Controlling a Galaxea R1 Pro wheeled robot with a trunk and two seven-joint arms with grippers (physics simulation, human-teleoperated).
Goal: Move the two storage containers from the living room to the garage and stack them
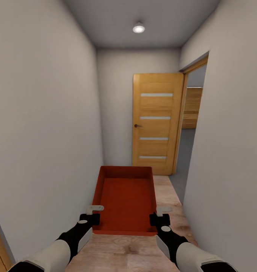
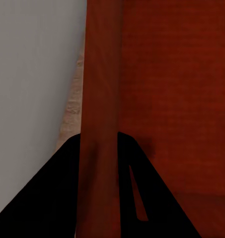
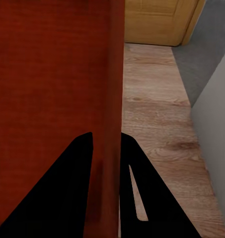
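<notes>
Both grippers, left gripper [image 1: 90,219] and right gripper [image 1: 159,220], jaws clamping opposite side walls, are carrying the storage container [image 1: 125,198] level at 12 o'clock (probably balancing it) toward the wooden door [image 1: 157,122].

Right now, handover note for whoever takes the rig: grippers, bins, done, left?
Left gripper: shut on the bin's left wall.
Right gripper: shut on its right wall.
Bin: held level between both arms, empty, in a narrow hallway with wood floor; open door ahead, grey floor past the doorway on the right.
Done: one bin picked up and under way.
Left: reach the garage, set it down, fetch and stack the second bin.
</notes>
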